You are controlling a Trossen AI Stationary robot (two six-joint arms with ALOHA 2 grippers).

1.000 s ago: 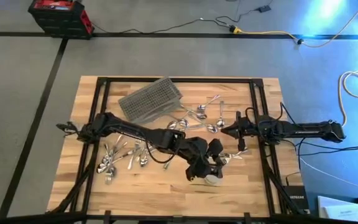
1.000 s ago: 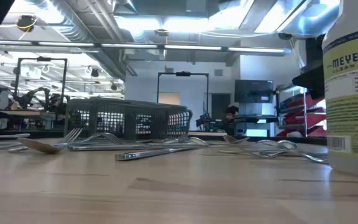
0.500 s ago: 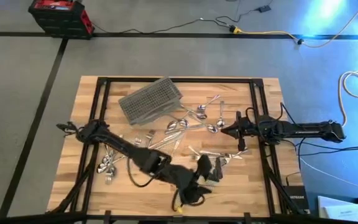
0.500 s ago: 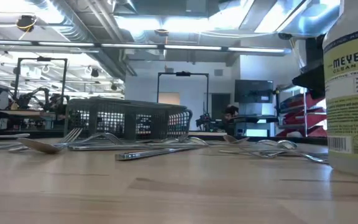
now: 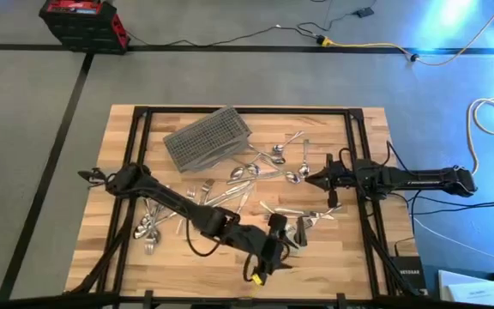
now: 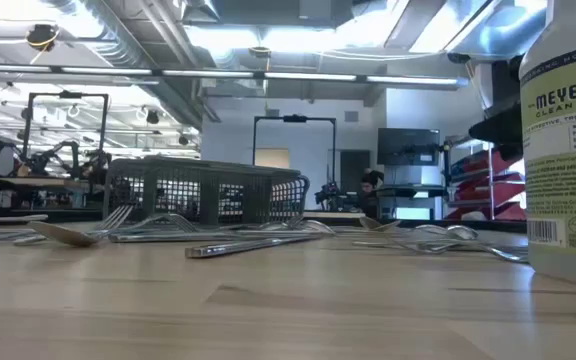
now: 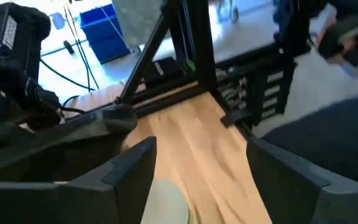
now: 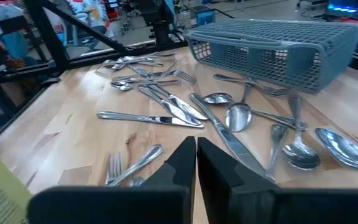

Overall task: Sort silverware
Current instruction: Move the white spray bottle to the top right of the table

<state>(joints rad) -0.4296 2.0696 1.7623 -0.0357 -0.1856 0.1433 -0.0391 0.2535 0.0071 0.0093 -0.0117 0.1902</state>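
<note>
While silverware [image 5: 268,163] lies scattered, the left claw [image 7: 197,180] gapes empty, its underside hidden; the right claw [image 8: 196,163] is pressed together.

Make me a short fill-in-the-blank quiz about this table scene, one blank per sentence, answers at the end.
1. The mesh basket lies at the table's far edge, holding ____ silverware.
2. The right gripper has its jaws ____.
3. The left gripper has its jaws ____.
4. The bottle's label reads Meyer's Clean ____.

Answers: no; shut; open; Day
</note>
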